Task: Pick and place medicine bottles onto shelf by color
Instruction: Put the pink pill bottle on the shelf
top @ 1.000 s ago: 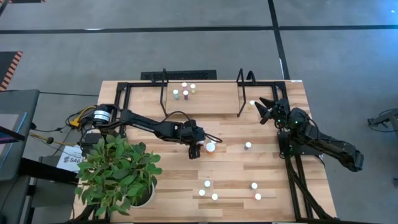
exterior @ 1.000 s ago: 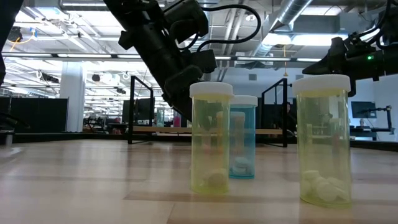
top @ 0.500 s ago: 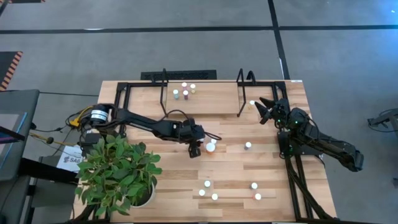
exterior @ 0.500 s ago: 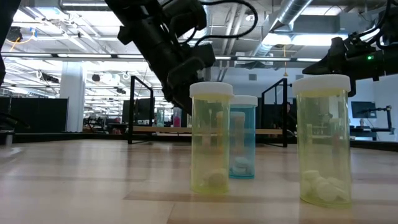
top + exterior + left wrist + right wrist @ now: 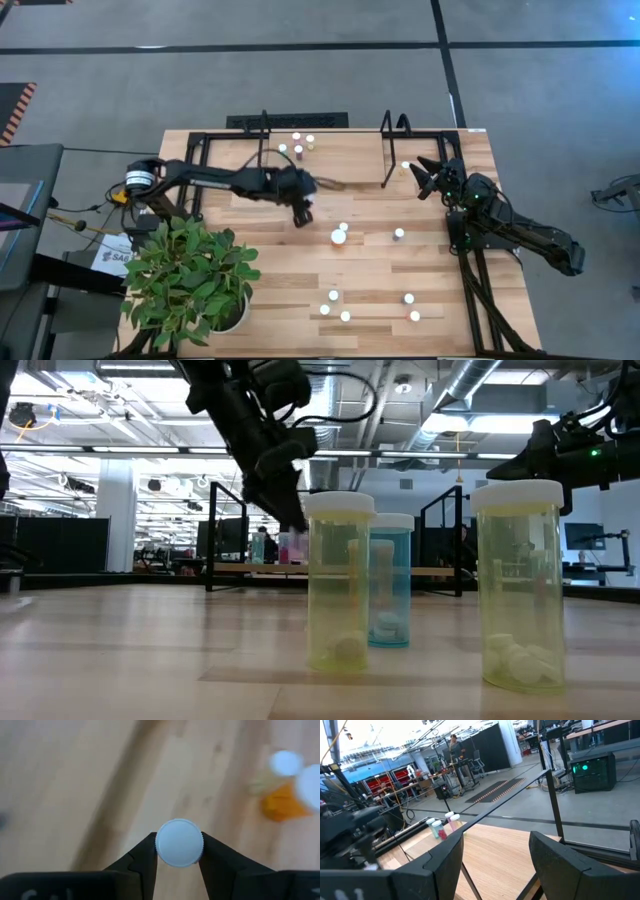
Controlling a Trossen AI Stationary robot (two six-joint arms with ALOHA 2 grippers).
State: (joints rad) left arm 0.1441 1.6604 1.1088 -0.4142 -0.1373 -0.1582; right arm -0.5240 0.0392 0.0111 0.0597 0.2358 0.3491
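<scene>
Left hand (image 5: 179, 851) pinches a white-capped bottle (image 5: 179, 842) by its cap above the table (image 5: 380, 210), evidently for carriage to the shelf (image 5: 330, 133); right hand (image 5: 432, 175) waits spread beside it.

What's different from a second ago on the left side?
The left gripper has closed on a white-capped bottle, lifted it off the table, and carried it toward the shelf. The larger orange bottle stayed on the table. The right gripper stayed open beside the shelf's end.
</scene>
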